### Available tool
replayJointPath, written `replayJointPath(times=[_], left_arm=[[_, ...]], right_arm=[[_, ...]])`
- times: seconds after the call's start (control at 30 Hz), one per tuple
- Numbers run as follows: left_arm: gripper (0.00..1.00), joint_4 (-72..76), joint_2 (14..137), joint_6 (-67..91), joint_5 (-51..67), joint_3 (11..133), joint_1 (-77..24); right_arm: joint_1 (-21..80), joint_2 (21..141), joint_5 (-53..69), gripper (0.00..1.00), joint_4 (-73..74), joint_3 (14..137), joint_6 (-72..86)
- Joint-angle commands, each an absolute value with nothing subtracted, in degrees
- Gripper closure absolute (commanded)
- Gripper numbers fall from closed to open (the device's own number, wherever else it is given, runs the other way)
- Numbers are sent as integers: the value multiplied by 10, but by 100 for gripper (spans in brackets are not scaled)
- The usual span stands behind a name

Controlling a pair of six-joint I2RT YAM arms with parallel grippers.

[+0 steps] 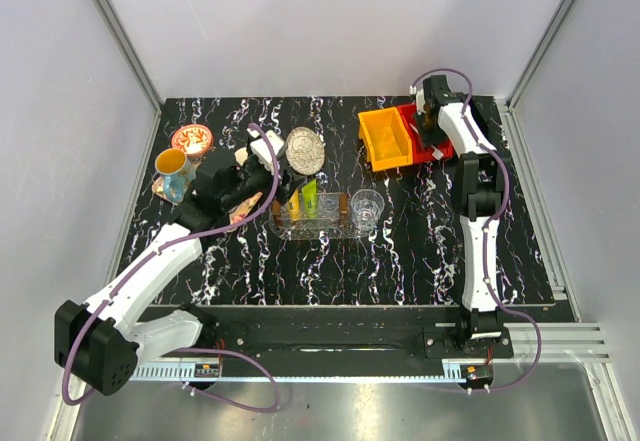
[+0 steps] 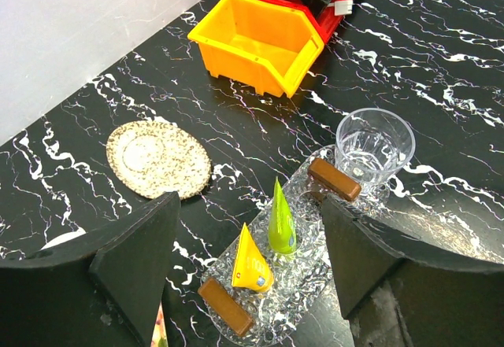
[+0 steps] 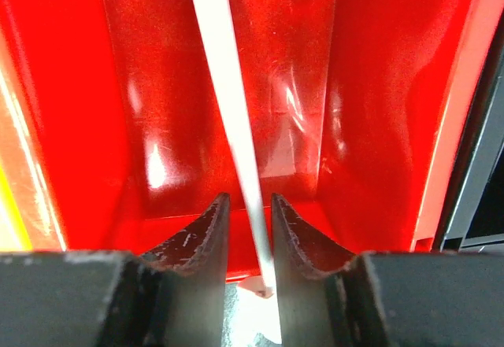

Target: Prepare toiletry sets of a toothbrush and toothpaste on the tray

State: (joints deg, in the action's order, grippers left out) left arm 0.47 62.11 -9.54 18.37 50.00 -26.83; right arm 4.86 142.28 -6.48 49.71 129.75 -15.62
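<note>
The clear oval tray lies mid-table and also shows in the left wrist view. On it are the orange-yellow toothpaste and the lime green toothpaste. My left gripper is open and empty above the tray's left part. My right gripper is inside the red bin. Its jaws stand narrowly apart, with the white toothbrush between them and small gaps on both sides. The toothbrush is partly hidden in the top view.
An orange bin stands beside the red bin. A clear glass stands at the tray's right end. A round silvery dish lies behind the tray. A cup and a red plate are at the far left.
</note>
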Motion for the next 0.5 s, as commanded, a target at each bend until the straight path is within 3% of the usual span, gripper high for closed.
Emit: replayJointPath(times=[0.0, 0.47], left_arm=[[23, 26, 623, -102, 185, 495, -264], [22, 25, 615, -102, 190, 493, -261]], right_arm=[[47, 1420, -69, 71, 506, 1325, -156], [47, 1388, -66, 91, 530, 1332, -162]])
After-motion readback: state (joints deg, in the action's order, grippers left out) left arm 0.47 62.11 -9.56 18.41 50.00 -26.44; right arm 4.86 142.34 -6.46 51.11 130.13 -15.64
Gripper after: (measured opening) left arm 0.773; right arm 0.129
